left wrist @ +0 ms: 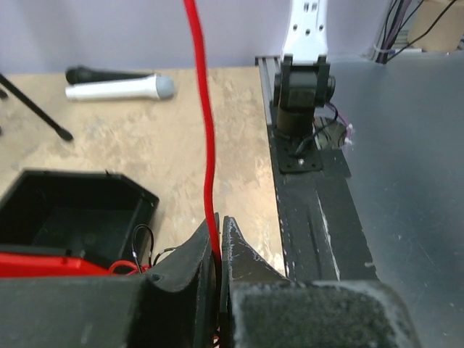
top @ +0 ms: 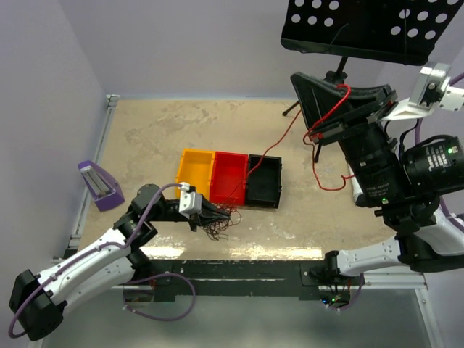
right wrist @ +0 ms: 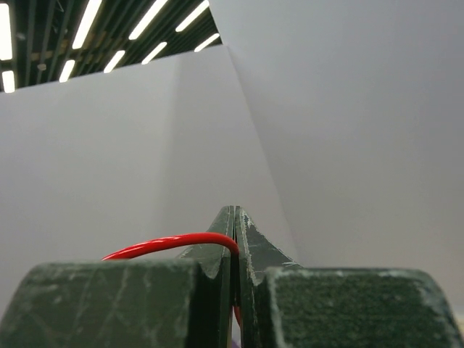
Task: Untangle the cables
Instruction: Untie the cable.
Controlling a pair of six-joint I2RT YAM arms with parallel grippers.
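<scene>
2 sets of jaws share 1 red strand [top: 279, 141] drawn out of the cables [top: 220, 228], a small snarl of dark and red wires. The snarl hangs above the worktop [top: 159, 138] at the lower middle of the top view, just below the red bin [top: 229, 177]. The left jaws are clenched on the red strand right at the snarl. From there the strand passes over the bins and climbs toward the upper right. There the right jaws, raised well above the worktop, are also clenched on it, and beyond them it hangs in a loose loop. An orange bin [top: 196, 172] touches the red bin's left side and a black bin [top: 264, 181] its right. A black perforated stand [top: 370, 29] fills the upper right corner.
</scene>
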